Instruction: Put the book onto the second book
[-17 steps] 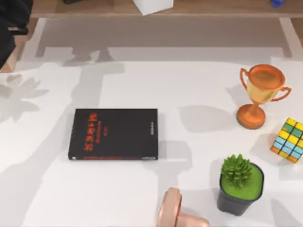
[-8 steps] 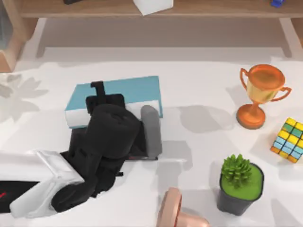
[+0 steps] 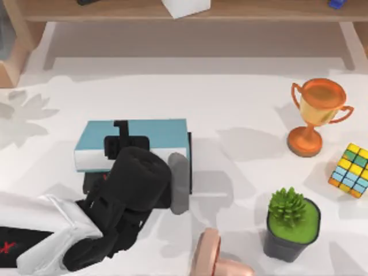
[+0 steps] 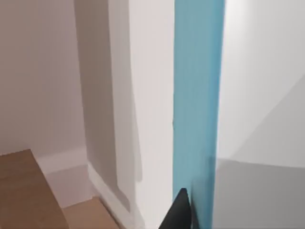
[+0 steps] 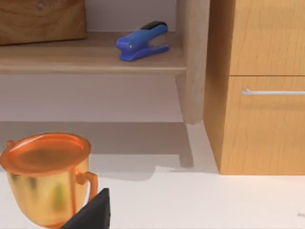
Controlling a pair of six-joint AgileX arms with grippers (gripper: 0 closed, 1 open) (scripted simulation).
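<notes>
on the white table, left of centre: left arm, black wrist over the stack; left gripper clamped on the light blue book, which sits above the black second book. at the right side: gold trophy, potted plant, puzzle cube.

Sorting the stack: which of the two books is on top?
The light blue book, held by the left gripper, is on top; the black book shows just an edge beneath.

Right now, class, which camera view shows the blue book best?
The top view: the blue book shows its cover and white page edge. The left wrist view gives a blue strip; the right wrist view faces a trophy.
</notes>
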